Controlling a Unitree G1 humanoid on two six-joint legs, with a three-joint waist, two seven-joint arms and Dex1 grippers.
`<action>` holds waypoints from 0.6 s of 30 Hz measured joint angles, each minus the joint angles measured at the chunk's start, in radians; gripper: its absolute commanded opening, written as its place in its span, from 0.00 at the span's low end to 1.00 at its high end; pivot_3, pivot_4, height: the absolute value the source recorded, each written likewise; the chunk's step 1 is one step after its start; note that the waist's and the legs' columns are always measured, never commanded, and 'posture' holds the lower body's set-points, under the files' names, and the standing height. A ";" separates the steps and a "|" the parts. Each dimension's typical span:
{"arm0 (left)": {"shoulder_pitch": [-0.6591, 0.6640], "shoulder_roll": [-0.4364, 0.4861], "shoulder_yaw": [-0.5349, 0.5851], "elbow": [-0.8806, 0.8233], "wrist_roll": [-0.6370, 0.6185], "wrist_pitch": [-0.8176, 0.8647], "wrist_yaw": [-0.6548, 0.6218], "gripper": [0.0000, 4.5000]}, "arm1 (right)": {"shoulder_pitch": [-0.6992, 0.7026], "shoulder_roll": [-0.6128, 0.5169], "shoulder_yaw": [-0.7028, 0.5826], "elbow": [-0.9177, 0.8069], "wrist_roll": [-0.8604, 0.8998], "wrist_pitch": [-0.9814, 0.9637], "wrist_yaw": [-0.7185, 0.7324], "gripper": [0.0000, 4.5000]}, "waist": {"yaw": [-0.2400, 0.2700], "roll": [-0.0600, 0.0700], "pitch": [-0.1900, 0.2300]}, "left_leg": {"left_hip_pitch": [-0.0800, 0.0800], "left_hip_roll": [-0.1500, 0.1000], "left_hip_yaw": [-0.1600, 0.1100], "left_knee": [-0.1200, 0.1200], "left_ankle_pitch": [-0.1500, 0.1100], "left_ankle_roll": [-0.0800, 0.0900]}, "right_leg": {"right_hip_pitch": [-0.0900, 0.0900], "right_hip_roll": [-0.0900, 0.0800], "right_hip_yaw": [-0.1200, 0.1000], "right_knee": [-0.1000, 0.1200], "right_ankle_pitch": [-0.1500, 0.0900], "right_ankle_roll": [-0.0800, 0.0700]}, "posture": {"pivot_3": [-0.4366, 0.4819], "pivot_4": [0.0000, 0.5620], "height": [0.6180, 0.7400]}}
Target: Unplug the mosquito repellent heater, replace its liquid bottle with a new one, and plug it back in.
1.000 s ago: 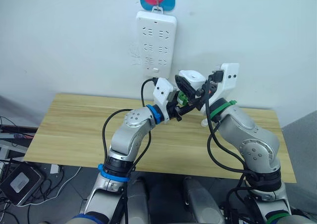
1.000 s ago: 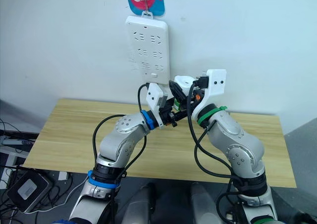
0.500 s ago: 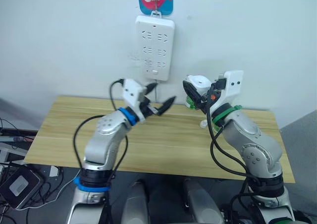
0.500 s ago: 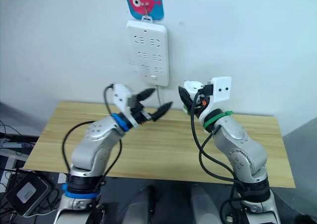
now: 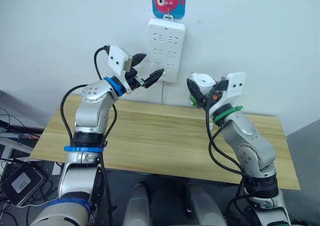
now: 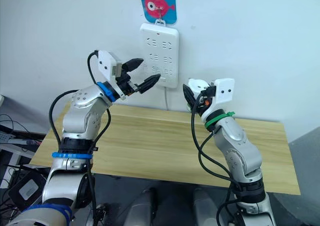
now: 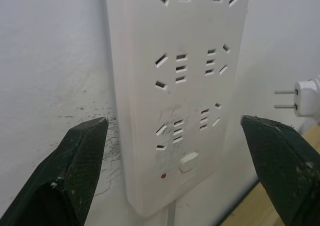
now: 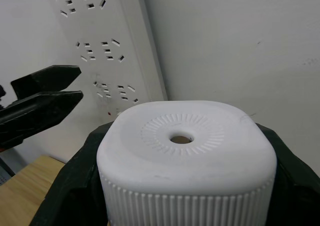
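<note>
Gripping the mosquito repellent heater [image 8: 186, 158], the right claw [image 5: 200, 92] hovers above the worktop's [image 5: 150, 136] far edge. Left claw [image 5: 146, 70] is spread wide and empty before the wall-hung power strip [image 7: 175, 86].

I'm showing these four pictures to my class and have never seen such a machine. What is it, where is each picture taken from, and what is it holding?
It is a humanoid robot with two arms. Two pictures come from cameras on its head, two from its wrists. The right gripper holds the heater, a white plug-in unit, above a wooden table. The left gripper is open, raised in front of a power strip hanging on the wall. The left wrist picture shows that strip close up, with the heater's two prongs at its edge.
</note>
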State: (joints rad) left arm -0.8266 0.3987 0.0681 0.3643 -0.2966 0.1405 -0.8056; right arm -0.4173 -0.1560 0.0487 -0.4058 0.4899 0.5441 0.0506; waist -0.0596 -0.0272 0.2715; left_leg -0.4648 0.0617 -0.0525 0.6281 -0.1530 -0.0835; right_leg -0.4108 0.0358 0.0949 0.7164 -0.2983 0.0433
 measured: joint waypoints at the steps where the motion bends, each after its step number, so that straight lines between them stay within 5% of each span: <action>1: -0.021 0.000 -0.002 0.041 0.007 -0.020 -0.015 1.00 | 0.000 0.003 -0.004 0.000 -0.001 0.000 0.000 0.68 | 0.000 0.000 0.000 | 0.000 0.000 0.000 0.000 0.000 0.000 | 0.000 0.000 0.000 0.000 0.000 0.000 | 0.38 0.32 1.00; 15: -0.191 -0.005 -0.039 0.353 0.017 -0.092 -0.315 1.00 | -0.008 0.010 -0.029 -0.018 -0.005 0.013 0.002 0.68 | -0.007 0.000 0.000 | 0.000 0.000 -0.001 0.000 0.000 0.001 | 0.000 0.000 -0.001 0.001 0.000 0.000 | 0.35 0.35 1.00; 18: -0.210 -0.008 -0.033 0.359 0.010 -0.072 -0.337 0.86 | -0.020 0.006 -0.028 -0.029 -0.004 0.024 0.010 0.68 | -0.013 0.000 0.000 | -0.001 0.000 -0.001 0.000 0.000 0.001 | 0.000 0.000 -0.001 0.001 0.000 0.000 | 0.35 0.36 1.00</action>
State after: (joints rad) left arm -1.0369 0.3911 0.0348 0.7234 -0.2867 0.0681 -1.1422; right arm -0.4377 -0.1503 0.0206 -0.4352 0.4858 0.5682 0.0607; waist -0.0724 -0.0271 0.2715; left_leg -0.4656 0.0612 -0.0534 0.6281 -0.1526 -0.0826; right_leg -0.4108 0.0357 0.0939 0.7169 -0.2980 0.0434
